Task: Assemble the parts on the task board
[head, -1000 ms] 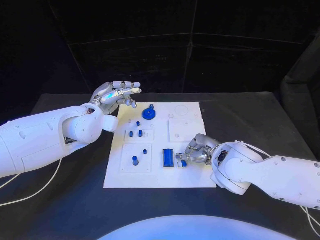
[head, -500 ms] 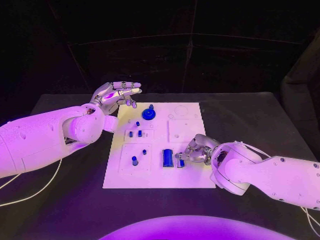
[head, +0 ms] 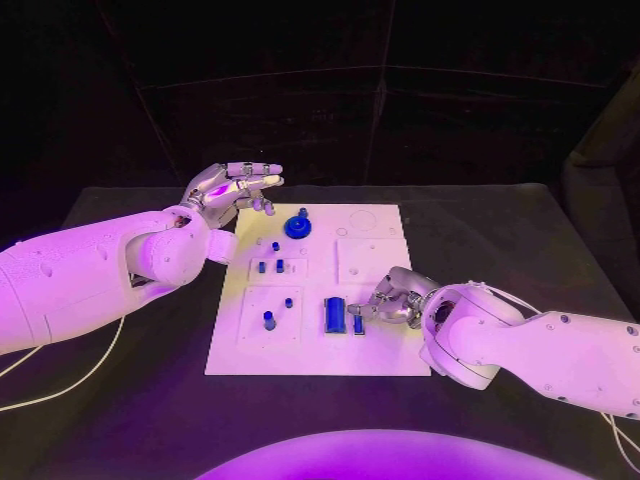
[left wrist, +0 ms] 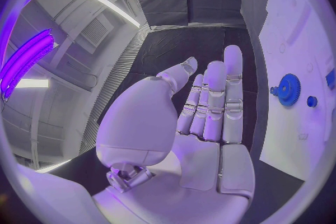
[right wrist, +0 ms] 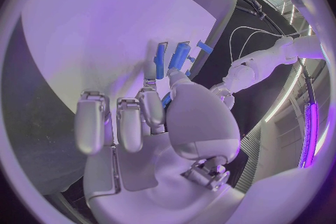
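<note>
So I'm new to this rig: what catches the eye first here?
The white task board mid-table, dotted with small blue parts, including a blue gear at its far end. The right hand pinches a small blue part beside a blue block; the left hand hovers, empty.

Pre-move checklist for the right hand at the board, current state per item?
1. Right hand at the small blue part on the task board: ok.
2. Firm grip on that part: cannot tell, the fingers hide the contact.
3. Long blue block lies flat beside it, apart from the hand: ok.
4. Left hand holds nothing, fingers apart, off the board's far left corner: ok.
5. Blue gear stands free at the far end: ok.
</note>
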Action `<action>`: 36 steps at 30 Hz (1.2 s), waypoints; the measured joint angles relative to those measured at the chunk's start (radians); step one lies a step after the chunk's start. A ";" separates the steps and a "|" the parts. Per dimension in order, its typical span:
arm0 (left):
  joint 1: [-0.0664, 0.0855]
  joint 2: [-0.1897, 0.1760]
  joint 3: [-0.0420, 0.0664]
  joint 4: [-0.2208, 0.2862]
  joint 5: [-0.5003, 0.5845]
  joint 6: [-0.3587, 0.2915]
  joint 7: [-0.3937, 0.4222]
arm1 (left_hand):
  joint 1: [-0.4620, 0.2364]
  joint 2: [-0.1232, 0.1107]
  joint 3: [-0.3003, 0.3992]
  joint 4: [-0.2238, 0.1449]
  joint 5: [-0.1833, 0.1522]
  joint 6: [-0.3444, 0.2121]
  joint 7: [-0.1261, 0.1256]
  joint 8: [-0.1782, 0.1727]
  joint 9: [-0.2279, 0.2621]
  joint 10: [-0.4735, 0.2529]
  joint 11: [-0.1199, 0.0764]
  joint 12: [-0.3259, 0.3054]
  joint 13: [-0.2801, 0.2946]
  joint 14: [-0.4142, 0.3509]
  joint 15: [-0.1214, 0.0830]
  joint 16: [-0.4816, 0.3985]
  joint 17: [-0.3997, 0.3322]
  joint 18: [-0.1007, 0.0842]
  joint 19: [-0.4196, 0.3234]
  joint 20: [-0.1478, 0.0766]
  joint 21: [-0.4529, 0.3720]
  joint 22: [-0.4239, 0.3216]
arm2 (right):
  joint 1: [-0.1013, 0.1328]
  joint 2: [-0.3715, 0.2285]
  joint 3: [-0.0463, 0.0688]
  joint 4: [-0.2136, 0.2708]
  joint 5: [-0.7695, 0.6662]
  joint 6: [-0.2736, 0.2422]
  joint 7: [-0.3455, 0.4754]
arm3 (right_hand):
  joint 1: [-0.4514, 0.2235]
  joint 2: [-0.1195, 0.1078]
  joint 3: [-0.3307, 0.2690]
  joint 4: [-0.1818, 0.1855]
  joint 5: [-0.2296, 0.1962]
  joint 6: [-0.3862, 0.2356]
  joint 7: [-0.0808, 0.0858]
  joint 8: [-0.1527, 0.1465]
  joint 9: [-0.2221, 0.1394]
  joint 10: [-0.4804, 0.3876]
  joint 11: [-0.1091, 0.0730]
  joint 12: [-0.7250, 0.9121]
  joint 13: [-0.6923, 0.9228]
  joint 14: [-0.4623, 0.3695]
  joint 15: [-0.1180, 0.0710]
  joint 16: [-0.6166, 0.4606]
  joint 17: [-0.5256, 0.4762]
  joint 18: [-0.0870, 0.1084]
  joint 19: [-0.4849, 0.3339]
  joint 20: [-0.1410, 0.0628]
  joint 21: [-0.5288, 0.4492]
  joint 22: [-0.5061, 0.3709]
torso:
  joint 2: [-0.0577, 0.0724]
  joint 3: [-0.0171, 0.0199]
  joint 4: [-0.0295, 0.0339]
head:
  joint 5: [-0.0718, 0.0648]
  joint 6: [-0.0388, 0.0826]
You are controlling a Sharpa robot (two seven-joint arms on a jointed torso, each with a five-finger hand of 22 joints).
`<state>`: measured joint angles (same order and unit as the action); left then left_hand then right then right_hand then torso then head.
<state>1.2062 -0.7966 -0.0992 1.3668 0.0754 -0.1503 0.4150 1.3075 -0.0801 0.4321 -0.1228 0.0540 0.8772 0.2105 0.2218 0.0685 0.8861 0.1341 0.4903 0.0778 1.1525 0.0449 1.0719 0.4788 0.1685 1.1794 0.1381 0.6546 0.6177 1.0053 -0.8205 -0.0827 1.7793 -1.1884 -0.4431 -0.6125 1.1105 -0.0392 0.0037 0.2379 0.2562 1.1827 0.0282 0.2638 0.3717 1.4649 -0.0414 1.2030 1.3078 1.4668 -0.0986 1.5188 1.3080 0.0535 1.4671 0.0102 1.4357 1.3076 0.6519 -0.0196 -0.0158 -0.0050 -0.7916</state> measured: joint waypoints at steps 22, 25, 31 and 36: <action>0.000 0.000 0.000 0.000 0.000 0.000 -0.002 | 0.000 0.000 0.000 0.000 0.000 -0.004 0.004 0.000 0.000 -0.004 0.004 0.005 0.000 0.000 0.000 0.000 -0.001 0.000 0.000 0.000 0.000 0.000 | 0.000 -0.058 0.000 0.011 0.019 -0.031 0.109 | 0.134 0.015 -0.048 -0.066 0.053 -0.095 0.036 -0.056 -0.004 -0.006 0.021 -0.060 0.005 0.000 0.008 -0.018 0.000 0.000 0.000 0.000 -0.032 -0.015 | 0.000 0.0005 -0.0012 | -0.003 0.005; 0.000 0.000 0.000 0.000 0.000 0.000 -0.002 | 0.000 0.000 0.000 0.000 0.000 -0.004 0.004 0.000 0.000 -0.004 0.004 0.005 0.000 0.000 0.000 0.000 -0.001 0.000 0.000 0.000 0.000 0.000 | 0.000 -0.075 0.000 0.017 0.038 -0.050 0.180 | 0.212 0.031 -0.013 -0.114 0.023 -0.144 0.056 -0.096 -0.028 -0.020 0.042 -0.077 0.005 -0.002 0.024 -0.018 0.000 0.000 -0.001 0.012 -0.033 -0.019 | 0.000 0.0004 -0.0012 | -0.004 0.005; 0.000 0.000 0.000 0.000 0.000 0.001 -0.003 | 0.000 0.000 0.000 0.000 0.000 -0.004 0.004 0.000 0.000 -0.004 0.004 0.005 0.000 0.000 0.000 0.000 -0.001 0.000 0.000 0.000 0.000 0.000 | 0.000 -0.095 0.000 0.017 0.044 -0.064 0.319 | 0.330 0.054 0.086 -0.212 -0.006 -0.186 0.087 -0.157 -0.086 -0.030 0.064 -0.078 -0.003 -0.002 0.042 -0.014 0.000 0.000 -0.001 0.037 -0.033 -0.009 | 0.000 0.0002 -0.0012 | -0.003 0.005; 0.000 0.000 0.000 0.000 0.000 0.001 -0.003 | 0.000 0.000 0.000 0.000 0.000 -0.004 0.004 0.000 0.000 -0.004 0.004 0.005 0.000 0.000 0.000 0.000 -0.001 0.000 0.000 0.000 0.000 0.000 | 0.000 -0.084 -0.001 0.003 0.008 -0.056 0.392 | 0.344 0.046 0.186 -0.258 0.024 -0.170 0.103 -0.193 -0.140 -0.034 0.074 -0.070 0.000 -0.002 0.052 -0.014 0.000 0.000 -0.004 0.044 -0.033 -0.005 | 0.000 0.0008 -0.0012 | -0.003 0.005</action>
<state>1.2062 -0.7964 -0.0994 1.3663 0.0751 -0.1492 0.4118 1.3075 -0.0801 0.4322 -0.1228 0.0540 0.8735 0.2142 0.2218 0.0685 0.8825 0.1377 0.4956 0.0780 1.1525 0.0449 1.0719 0.4779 0.1686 1.1794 0.1380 0.6546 0.6177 1.0054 -0.9047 -0.0834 1.7823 -1.1804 -0.4993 -0.2206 1.4545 0.0071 0.1895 -0.0198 0.2802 1.0127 0.1308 0.0711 0.2317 1.4308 0.0325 1.1332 1.3080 1.4650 -0.0462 1.5043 1.3076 0.0538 1.4634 0.0539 1.4026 1.3030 0.6521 -0.0188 -0.0170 -0.0080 -0.7870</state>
